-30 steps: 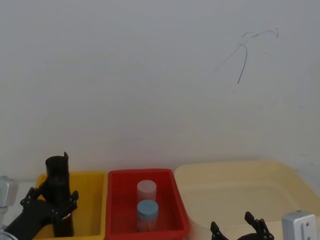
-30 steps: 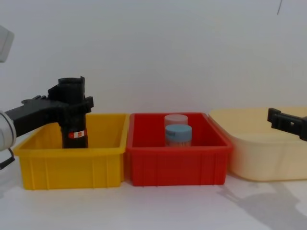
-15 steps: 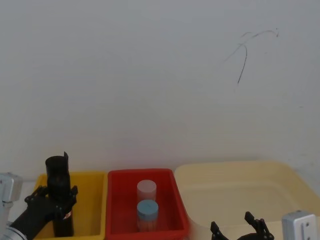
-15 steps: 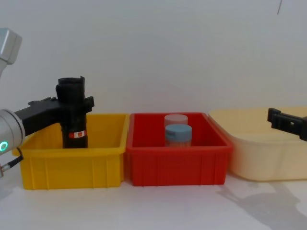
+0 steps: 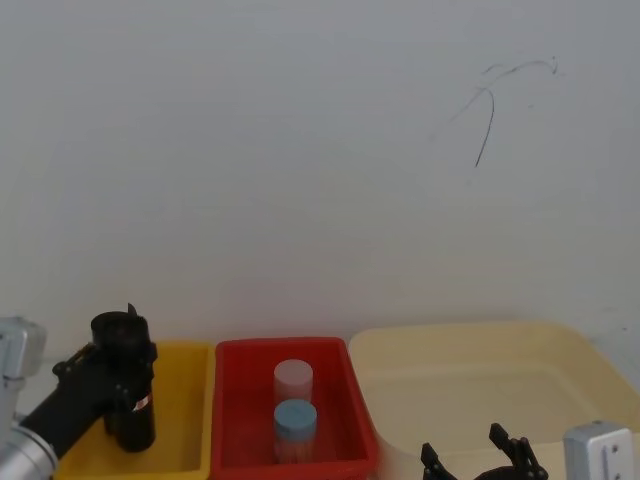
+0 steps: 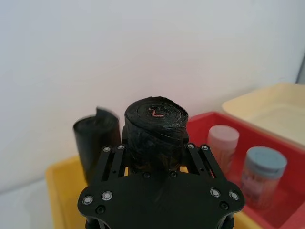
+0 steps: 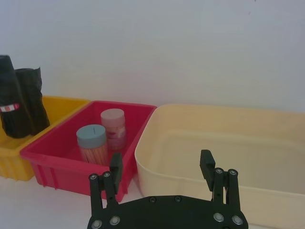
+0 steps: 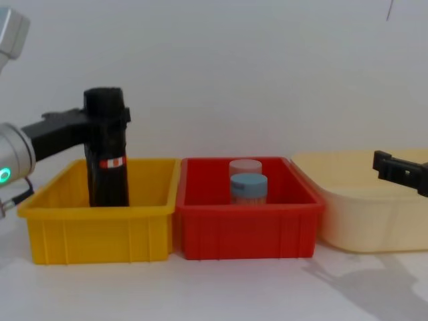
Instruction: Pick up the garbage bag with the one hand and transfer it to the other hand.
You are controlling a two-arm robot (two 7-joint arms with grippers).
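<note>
Where the left pincer (image 8: 101, 122) comes in from the left of the chest view, it is clenched on the bag (image 8: 107, 167), its fingers (image 6: 113, 158) pressed to either side of the roll near the top; the silver arm behind it carries a glowing green ring (image 8: 5, 176). The bag stands upright, its red-and-white label (image 8: 112, 162) about halfway up; its lower end sits inside the yellow bin (image 8: 100, 234), though whether it touches the bin floor cannot be told. Just beside it in the same bin, a plain roll (image 6: 95, 138) stands upright. Touching the yellow bin on the right is a red bin (image 8: 247, 231); in it stand a blue-lidded jar (image 8: 249, 188) and, just behind, a pale-lidded jar (image 8: 245, 166). Next along sits a cream tub (image 8: 374, 221), and all three containers rest on the white worktop (image 8: 234, 287). Well apart from the bag, the right pincer (image 7: 161, 167) hangs released at the tub's near side, its fingers spread wide and holding nothing.
</note>
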